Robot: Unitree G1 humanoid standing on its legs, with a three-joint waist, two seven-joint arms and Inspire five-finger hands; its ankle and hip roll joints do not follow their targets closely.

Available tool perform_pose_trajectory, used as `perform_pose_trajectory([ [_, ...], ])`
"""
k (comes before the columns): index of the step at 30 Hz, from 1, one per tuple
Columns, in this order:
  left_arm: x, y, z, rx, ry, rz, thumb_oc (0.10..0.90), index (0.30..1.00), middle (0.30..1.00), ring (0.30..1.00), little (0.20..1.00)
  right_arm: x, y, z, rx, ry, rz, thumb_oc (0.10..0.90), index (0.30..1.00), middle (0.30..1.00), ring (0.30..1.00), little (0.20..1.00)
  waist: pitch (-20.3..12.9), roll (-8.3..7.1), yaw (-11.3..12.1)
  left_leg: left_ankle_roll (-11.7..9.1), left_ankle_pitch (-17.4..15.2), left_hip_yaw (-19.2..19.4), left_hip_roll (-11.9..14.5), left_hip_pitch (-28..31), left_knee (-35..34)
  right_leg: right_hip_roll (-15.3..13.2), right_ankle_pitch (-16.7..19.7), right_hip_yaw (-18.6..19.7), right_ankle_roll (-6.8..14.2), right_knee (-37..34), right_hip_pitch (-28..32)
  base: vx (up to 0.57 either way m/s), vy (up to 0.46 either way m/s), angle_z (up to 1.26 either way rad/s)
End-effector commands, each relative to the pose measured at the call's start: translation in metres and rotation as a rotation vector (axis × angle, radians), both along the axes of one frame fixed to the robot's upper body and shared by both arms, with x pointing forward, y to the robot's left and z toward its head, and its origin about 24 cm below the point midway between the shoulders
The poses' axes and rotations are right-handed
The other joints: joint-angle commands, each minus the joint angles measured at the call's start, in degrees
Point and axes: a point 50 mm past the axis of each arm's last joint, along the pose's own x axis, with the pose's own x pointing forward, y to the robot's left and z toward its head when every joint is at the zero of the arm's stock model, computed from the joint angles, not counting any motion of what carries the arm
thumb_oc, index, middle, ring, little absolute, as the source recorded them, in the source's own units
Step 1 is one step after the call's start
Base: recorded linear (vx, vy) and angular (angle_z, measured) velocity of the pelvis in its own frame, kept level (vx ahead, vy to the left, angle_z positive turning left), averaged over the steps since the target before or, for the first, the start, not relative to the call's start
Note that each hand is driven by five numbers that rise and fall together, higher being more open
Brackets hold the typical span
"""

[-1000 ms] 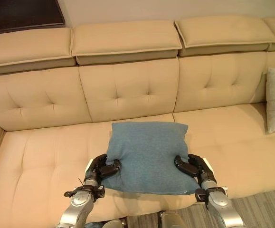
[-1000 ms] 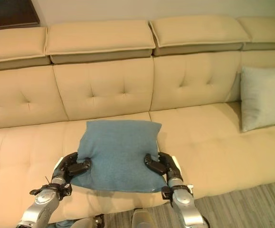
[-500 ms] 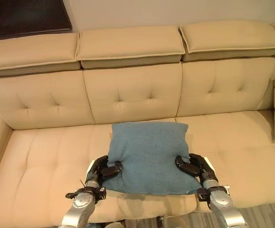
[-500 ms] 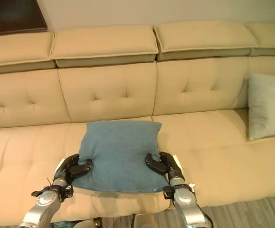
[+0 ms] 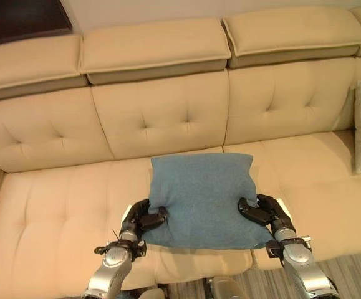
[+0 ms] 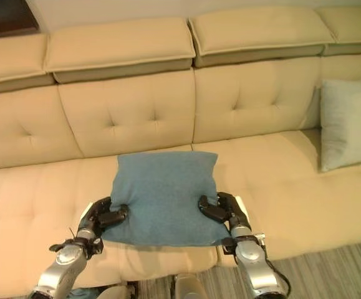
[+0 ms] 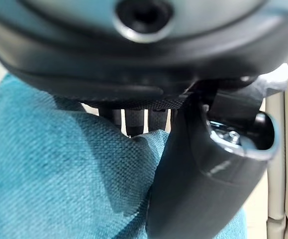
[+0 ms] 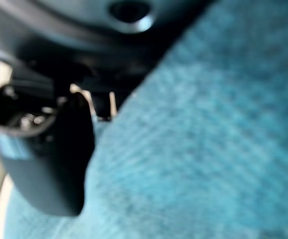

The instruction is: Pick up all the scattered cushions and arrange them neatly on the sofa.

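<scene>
Left eye view: a blue cushion (image 5: pixel 202 198) was held between both hands above the front of the sofa seat (image 5: pixel 55 212), near its middle.
Left hand (image 5: pixel 140 220): pinched the cushion's left edge, thumb on top and fingers curled underneath; the left wrist view showed the thumb (image 7: pixel 203 184) pressed into the blue cloth.
Right hand (image 5: pixel 264 212): clamped on the cushion's right edge in the same manner, thumb over the cloth.
Sofa (image 6: pixel 124 112): beige, with tufted back panels and padded headrests along the top.
Pale cushion (image 6: pixel 348 121): stood leaning against the backrest at the far right, well apart from the blue one.
</scene>
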Motion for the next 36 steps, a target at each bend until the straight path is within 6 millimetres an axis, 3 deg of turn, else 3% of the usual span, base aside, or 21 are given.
perform_pose_trajectory([
  [1, 0.032, -0.022, 0.069, -0.070, -0.373, -0.124, 0.400, 0.300, 0.300, 0.300, 0.300, 0.035, 0.044, 0.059, 0.074, -0.334, 0.154, 0.400, 0.300, 0.300, 0.300, 0.300, -1.6, -2.84, 1.3, 2.4, -8.5, -0.4, -4.2, -6.7, 8.2, -4.1, -2.7, -3.8, 5.3, 2.4, -1.3, -0.39, 0.141, -0.46],
  [5, 0.028, -0.016, 0.065, -0.066, -0.353, -0.112, 0.400, 0.300, 0.300, 0.300, 0.300, 0.033, 0.048, 0.059, 0.091, -0.337, 0.169, 0.400, 0.300, 0.300, 0.300, 0.300, -2.4, -2.37, 3.2, 3.0, -6.6, 1.8, -2.2, -7.3, 6.3, -3.2, -8.9, -5.8, 3.3, 8.9, 3.0, -0.19, 0.024, -0.82],
  [7, 0.026, -0.013, 0.062, -0.067, -0.339, -0.099, 0.400, 0.300, 0.300, 0.300, 0.300, 0.032, 0.049, 0.057, 0.103, -0.334, 0.172, 0.400, 0.300, 0.300, 0.300, 0.300, -3.6, -2.96, 4.6, 2.8, -5.9, 3.0, -1.7, -8.1, 6.0, -3.6, -9.9, -7.3, 3.2, 7.5, 6.7, -0.11, -0.101, -0.31],
  [10, 0.022, -0.010, 0.060, -0.078, -0.329, -0.082, 0.400, 0.300, 0.300, 0.300, 0.300, 0.033, 0.053, 0.059, 0.108, -0.338, 0.185, 0.400, 0.300, 0.300, 0.300, 0.300, -4.9, -4.72, 6.5, 2.1, -4.3, 5.2, -1.1, -9.8, 6.7, -2.7, -10.2, -8.7, 2.7, -1.0, 10.2, -0.09, -0.192, -0.46],
  [18, 0.020, -0.017, 0.056, -0.119, -0.311, -0.080, 0.400, 0.300, 0.300, 0.300, 0.300, 0.031, 0.047, 0.062, 0.101, -0.344, 0.183, 0.400, 0.300, 0.300, 0.300, 0.300, -3.5, -3.84, 5.0, 0.7, -3.3, 3.5, 0.4, -10.3, 8.2, 0.0, -10.0, -7.8, 0.7, -3.4, 10.3, -0.05, -0.140, -0.15],
  [20, 0.021, -0.023, 0.057, -0.136, -0.310, -0.097, 0.400, 0.300, 0.300, 0.300, 0.300, 0.028, 0.040, 0.063, 0.091, -0.350, 0.160, 0.400, 0.300, 0.300, 0.300, 0.300, -2.8, -3.96, 4.2, 0.1, -4.5, 2.8, 0.7, -10.9, 11.7, 0.7, -10.2, -7.7, -0.1, -4.2, 11.2, 0.01, -0.136, 0.10],
  [21, 0.021, -0.024, 0.057, -0.140, -0.311, -0.098, 0.400, 0.300, 0.300, 0.300, 0.300, 0.027, 0.039, 0.063, 0.095, -0.353, 0.152, 0.400, 0.300, 0.300, 0.300, 0.300, -2.4, -4.09, 4.2, 0.1, -5.3, 2.1, 0.2, -11.1, 13.4, 0.7, -10.4, -7.7, -0.3, -4.0, 11.7, 0.08, -0.138, 0.04],
  [22, 0.021, -0.026, 0.057, -0.140, -0.310, -0.101, 0.400, 0.300, 0.300, 0.300, 0.300, 0.027, 0.037, 0.063, 0.092, -0.354, 0.143, 0.400, 0.300, 0.300, 0.300, 0.300, -2.3, -4.08, 4.5, 0.3, -6.0, -0.4, -2.7, -12.1, 14.0, 0.9, -10.5, -7.3, -0.4, -3.8, 12.0, 0.06, -0.068, -0.04],
  [23, 0.021, -0.026, 0.057, -0.140, -0.311, -0.102, 0.400, 0.300, 0.300, 0.300, 0.300, 0.027, 0.037, 0.063, 0.092, -0.354, 0.143, 0.400, 0.300, 0.300, 0.300, 0.300, -2.5, -4.06, 4.5, 0.3, -5.8, -0.4, -2.7, -12.2, 13.8, 0.9, -10.4, -7.4, -0.4, -3.9, 11.8, 0.15, -0.059, 0.02],
  [24, 0.019, -0.026, 0.054, -0.138, -0.300, -0.108, 0.400, 0.300, 0.300, 0.300, 0.300, 0.025, 0.035, 0.062, 0.088, -0.347, 0.138, 0.400, 0.300, 0.300, 0.300, 0.300, -3.4, -3.69, 4.5, 0.9, -5.3, 0.0, -4.5, -12.4, 11.7, 1.6, -10.9, -7.2, -0.2, -3.9, 12.6, 0.11, -0.022, 0.04],
  [25, 0.019, -0.026, 0.054, -0.138, -0.299, -0.108, 0.400, 0.300, 0.300, 0.300, 0.300, 0.025, 0.035, 0.062, 0.088, -0.346, 0.138, 0.400, 0.300, 0.300, 0.300, 0.300, -3.4, -3.73, 4.5, 0.9, -5.3, 0.0, -4.6, -12.3, 11.6, 1.5, -10.9, -7.2, -0.2, -3.9, 12.6, 0.18, -0.033, 0.12],
  [28, 0.017, -0.025, 0.053, -0.129, -0.294, -0.102, 0.400, 0.300, 0.300, 0.300, 0.300, 0.026, 0.033, 0.062, 0.070, -0.347, 0.123, 0.400, 0.300, 0.300, 0.300, 0.300, -4.4, -3.61, 5.2, 1.2, -3.6, 5.4, -5.3, -16.3, 11.2, 2.7, -12.1, -6.0, -0.4, -3.5, 14.2, 0.17, 0.003, 0.07],
  [30, 0.017, -0.023, 0.052, -0.121, -0.293, -0.096, 0.400, 0.300, 0.300, 0.300, 0.300, 0.027, 0.035, 0.063, 0.069, -0.350, 0.129, 0.400, 0.300, 0.300, 0.300, 0.300, -4.8, -3.28, 6.0, 1.4, -3.3, 5.4, -4.9, -15.0, 9.2, 3.3, -12.8, -5.3, -0.5, -2.9, 14.7, 0.21, 0.059, -0.18],
  [32, 0.012, -0.015, 0.049, -0.113, -0.286, -0.067, 0.400, 0.300, 0.300, 0.300, 0.300, 0.028, 0.043, 0.063, 0.080, -0.357, 0.156, 0.400, 0.300, 0.300, 0.300, 0.300, -5.8, -3.46, 7.6, 2.5, -3.8, 3.3, -5.9, -11.8, 8.8, 2.2, -13.5, -5.9, 1.4, 0.6, 16.3, 0.30, 0.091, -0.74],
  [33, 0.012, -0.015, 0.049, -0.113, -0.286, -0.067, 0.400, 0.300, 0.300, 0.300, 0.300, 0.028, 0.043, 0.063, 0.080, -0.357, 0.156, 0.400, 0.300, 0.300, 0.300, 0.300, -5.9, -3.38, 7.7, 2.5, -3.6, 3.3, -5.8, -11.9, 8.6, 2.3, -13.3, -5.9, 1.4, 0.5, 16.2, 0.26, 0.117, -0.53],
  [34, 0.010, -0.013, 0.049, -0.109, -0.286, -0.062, 0.400, 0.300, 0.300, 0.300, 0.300, 0.030, 0.048, 0.064, 0.064, -0.355, 0.178, 0.400, 0.300, 0.300, 0.300, 0.300, -6.0, -3.27, 7.8, 3.8, -4.8, 3.9, -5.6, -8.8, 8.2, -0.5, -10.7, -6.9, 4.0, 8.0, 14.5, 0.21, 0.121, -0.35],
  [36, 0.011, -0.011, 0.050, -0.092, -0.287, -0.069, 0.400, 0.300, 0.300, 0.300, 0.300, 0.031, 0.049, 0.065, 0.061, -0.356, 0.190, 0.400, 0.300, 0.300, 0.300, 0.300, -5.7, -2.68, 6.8, 4.8, -5.3, 4.1, -5.2, -6.3, 7.5, -2.1, -6.6, -7.0, 6.5, 16.6, 10.9, 0.26, 0.127, -0.21],
])
